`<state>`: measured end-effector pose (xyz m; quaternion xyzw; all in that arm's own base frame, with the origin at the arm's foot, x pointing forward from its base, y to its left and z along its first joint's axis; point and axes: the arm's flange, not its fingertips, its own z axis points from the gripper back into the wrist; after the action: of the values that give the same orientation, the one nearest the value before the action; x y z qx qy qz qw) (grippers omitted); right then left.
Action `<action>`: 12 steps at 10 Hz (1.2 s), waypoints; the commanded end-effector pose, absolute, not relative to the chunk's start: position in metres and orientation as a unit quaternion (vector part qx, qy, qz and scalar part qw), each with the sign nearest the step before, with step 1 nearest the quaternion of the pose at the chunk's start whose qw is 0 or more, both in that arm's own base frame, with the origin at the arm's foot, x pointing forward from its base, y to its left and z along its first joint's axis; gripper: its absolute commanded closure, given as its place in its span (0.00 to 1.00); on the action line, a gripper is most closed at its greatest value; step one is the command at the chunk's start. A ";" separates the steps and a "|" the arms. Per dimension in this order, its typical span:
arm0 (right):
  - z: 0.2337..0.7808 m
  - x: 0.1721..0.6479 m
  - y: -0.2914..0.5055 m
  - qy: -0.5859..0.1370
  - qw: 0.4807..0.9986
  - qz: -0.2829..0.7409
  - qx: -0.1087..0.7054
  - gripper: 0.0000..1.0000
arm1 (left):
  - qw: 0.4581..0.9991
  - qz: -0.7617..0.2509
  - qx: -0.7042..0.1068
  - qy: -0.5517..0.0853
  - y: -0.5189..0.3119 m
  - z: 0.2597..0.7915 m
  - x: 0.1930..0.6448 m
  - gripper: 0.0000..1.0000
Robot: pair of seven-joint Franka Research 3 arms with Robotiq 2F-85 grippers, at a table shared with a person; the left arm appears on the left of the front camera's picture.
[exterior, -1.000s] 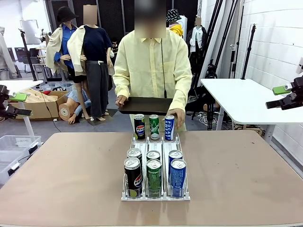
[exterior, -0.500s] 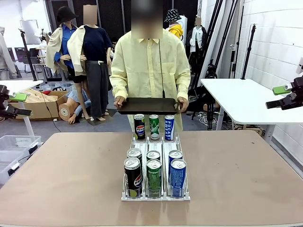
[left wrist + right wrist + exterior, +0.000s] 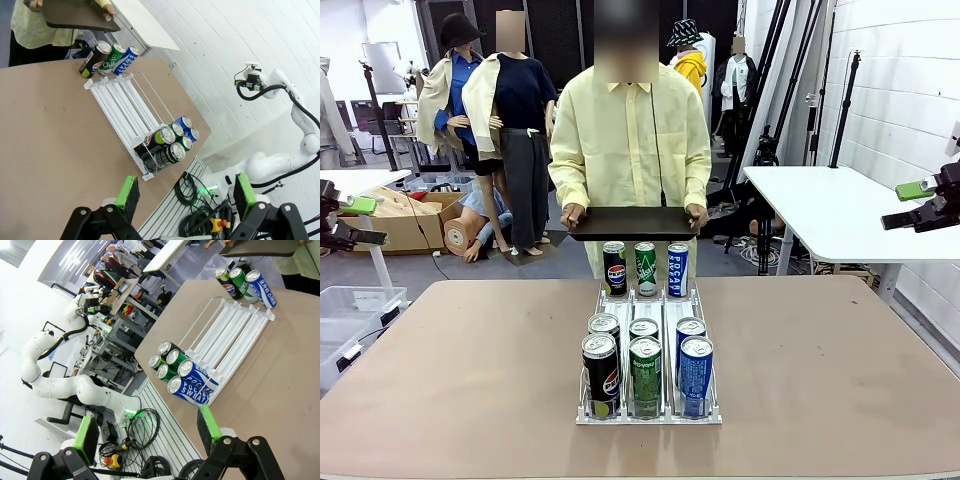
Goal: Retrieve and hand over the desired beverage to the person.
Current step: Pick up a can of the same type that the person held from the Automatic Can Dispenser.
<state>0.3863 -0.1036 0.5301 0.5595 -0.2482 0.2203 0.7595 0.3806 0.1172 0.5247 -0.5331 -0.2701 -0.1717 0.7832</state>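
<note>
Nine cans (image 3: 645, 368) stand before the person (image 3: 630, 130).

blue can (image 3: 199, 386) POCARI SWEAT, Pepsi can (image 3: 614, 270) perhaps

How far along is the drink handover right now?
Nothing looks done: cans sit at both ends of the rack, none lifted. In hand: nothing; the left gripper and right gripper hang open, off to the table's sides. The person holds a dark tray. Left: grasp the wanted can and hand it over.
</note>
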 end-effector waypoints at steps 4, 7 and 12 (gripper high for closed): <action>0.531 0.387 -0.103 -0.250 0.755 0.221 0.565 0.00 | 0.776 -0.170 -0.541 -0.276 0.118 0.526 0.381 0.00; 0.531 0.387 -0.103 -0.250 0.755 0.221 0.565 0.00 | 0.776 -0.170 -0.541 -0.276 0.118 0.526 0.381 0.00; 0.531 0.387 -0.103 -0.250 0.755 0.221 0.565 0.00 | 0.776 -0.170 -0.541 -0.276 0.118 0.526 0.381 0.00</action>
<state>0.3863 -0.1036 0.5301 0.5595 -0.2482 0.2203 0.7595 0.3806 0.1172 0.5247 -0.5331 -0.2701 -0.1717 0.7832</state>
